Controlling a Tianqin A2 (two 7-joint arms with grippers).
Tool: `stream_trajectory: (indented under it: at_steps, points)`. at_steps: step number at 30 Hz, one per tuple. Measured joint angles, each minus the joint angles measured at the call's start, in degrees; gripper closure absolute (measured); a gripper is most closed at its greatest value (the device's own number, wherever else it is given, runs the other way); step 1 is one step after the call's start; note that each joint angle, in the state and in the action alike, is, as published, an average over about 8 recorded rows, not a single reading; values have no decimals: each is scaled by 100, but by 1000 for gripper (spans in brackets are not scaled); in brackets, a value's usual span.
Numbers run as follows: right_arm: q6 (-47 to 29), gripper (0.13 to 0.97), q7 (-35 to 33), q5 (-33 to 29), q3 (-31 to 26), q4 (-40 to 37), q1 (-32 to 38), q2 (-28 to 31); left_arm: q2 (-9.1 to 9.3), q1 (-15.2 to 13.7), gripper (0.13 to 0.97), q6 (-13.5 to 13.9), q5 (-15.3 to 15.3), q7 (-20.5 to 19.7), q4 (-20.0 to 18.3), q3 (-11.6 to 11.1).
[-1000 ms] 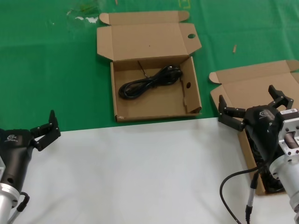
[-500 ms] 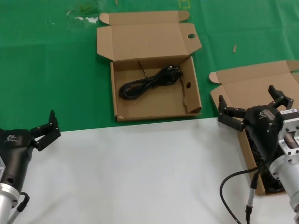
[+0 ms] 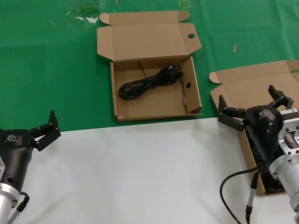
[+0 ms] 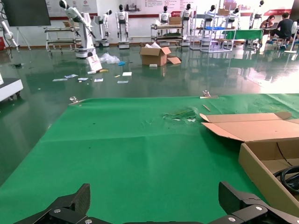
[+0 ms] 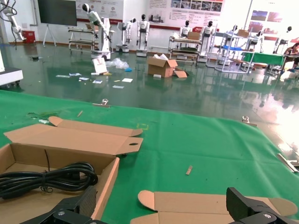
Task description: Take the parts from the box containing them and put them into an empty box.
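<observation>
**Head view: nothing moves, one cord delivered**

Head view shows no change over the last second: both arms hold exactly the same poses. One power cord (image 3: 150, 82) lies coiled in the holed box (image 3: 154, 88) on the green bench (image 3: 46, 70). The right tool (image 3: 254, 108) hovers with its jaws spread wide over the source box (image 3: 243, 88), where more black cord seems to lie beneath it. The left tool (image 3: 46, 128) waits at the white sheet's (image 3: 140, 172) edge, also spread wide. A descent for the next cord looks due.

Black cord (image 3: 148, 81), brown box (image 3: 152, 105), green cloth (image 3: 51, 70)
</observation>
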Motion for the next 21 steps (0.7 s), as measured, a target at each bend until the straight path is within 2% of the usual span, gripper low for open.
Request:
stream_trajectory:
  at_steps: [21]
  points:
    - [0,129,0,0,0,0,0,0,0,0,132,0,0,0,0,0]
